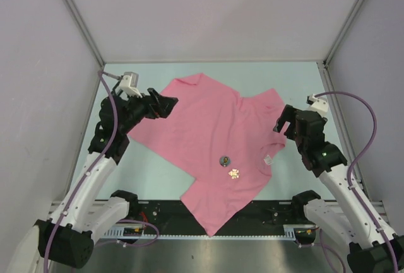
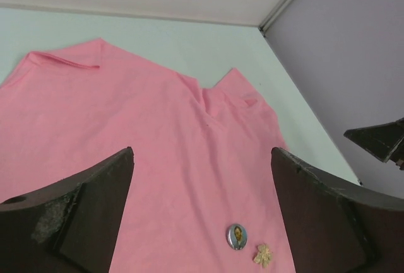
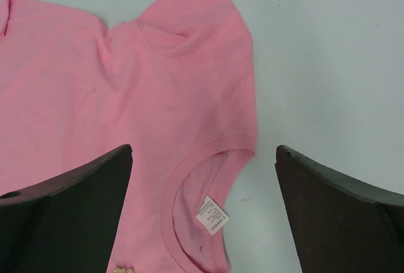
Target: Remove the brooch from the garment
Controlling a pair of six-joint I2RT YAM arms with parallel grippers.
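The pink T-shirt [image 1: 202,134] lies spread flat on the table, its neck hole and white label [image 1: 267,158] toward the right. A small gold flower-shaped brooch [image 1: 234,173] and a round portrait badge [image 1: 224,160] sit on its near part, close together. The left wrist view shows the badge [image 2: 237,236] and brooch [image 2: 263,255] on the shirt [image 2: 126,115]. My left gripper [image 1: 165,104] hovers open over the shirt's left edge, far from both. My right gripper [image 1: 284,125] hovers open over the right sleeve; its view shows the label [image 3: 213,215] and the brooch [image 3: 123,270] at the bottom edge.
Pale green table [image 1: 151,172] enclosed by grey walls on three sides. The shirt's lower corner hangs over the black front rail [image 1: 265,213]. The right gripper's tip shows at the right of the left wrist view [image 2: 379,140].
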